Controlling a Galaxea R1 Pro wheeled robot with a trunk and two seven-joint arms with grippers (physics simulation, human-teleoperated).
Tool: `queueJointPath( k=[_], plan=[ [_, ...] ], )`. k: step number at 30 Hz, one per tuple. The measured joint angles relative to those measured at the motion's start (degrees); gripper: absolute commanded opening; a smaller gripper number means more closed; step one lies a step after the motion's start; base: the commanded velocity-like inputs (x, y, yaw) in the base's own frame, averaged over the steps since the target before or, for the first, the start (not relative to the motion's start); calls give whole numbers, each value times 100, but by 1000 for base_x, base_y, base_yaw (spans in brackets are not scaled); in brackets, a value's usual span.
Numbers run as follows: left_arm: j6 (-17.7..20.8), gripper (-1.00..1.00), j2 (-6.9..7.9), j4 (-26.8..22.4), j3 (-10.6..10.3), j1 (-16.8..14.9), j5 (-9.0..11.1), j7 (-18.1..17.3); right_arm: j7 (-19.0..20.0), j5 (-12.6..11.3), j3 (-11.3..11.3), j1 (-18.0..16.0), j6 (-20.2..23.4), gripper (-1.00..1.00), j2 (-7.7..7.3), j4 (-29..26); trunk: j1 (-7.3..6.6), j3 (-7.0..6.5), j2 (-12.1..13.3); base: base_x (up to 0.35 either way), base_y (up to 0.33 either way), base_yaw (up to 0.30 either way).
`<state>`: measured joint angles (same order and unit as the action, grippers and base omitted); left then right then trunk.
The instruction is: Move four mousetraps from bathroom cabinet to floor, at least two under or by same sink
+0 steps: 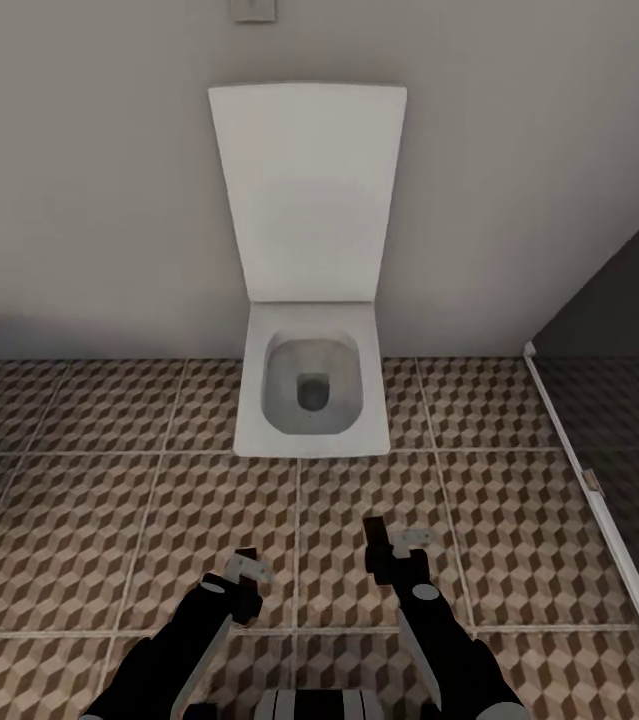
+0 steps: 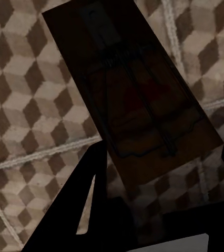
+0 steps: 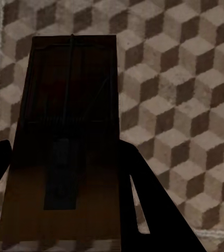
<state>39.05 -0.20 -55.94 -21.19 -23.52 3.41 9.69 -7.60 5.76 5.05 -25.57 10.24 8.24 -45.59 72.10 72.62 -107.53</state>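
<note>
Both grippers I'm running are clamped on a trap: the left gripper [image 1: 244, 575] pinches one mousetrap [image 2: 130, 92] by its edge, board tilted over the floor [image 2: 22, 105], and the right gripper [image 1: 391, 548] pinches a second trap [image 3: 64, 142], which I see edge-on from the head as a dark sliver. From my head camera the two sit near 6 o'clock, left at about 7 and right at about 5, above the cube-patterned tiles. Out at 12 o'clock the toilet [image 1: 309, 390] stands against the wall [image 1: 79, 200], lid up.

No readable text, label, brand, number or sign appears on anything.
</note>
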Motion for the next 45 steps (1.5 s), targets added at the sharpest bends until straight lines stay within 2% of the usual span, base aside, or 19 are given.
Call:
queueJointPath(
  k=[18, 45],
  plan=[
    [-2, -100, -14, 3, -5, -1, 5, -1, 1, 0, 25, 0, 11, -100, 4, -1, 3, 0, 0, 57, 35, 0],
    [-2, -100, -17, 14, -4, -1, 3, -1, 1, 2, 25, 1, -7, -100, -14, -1, 595, 484, -1081, 0, 0, 0]
  ],
)
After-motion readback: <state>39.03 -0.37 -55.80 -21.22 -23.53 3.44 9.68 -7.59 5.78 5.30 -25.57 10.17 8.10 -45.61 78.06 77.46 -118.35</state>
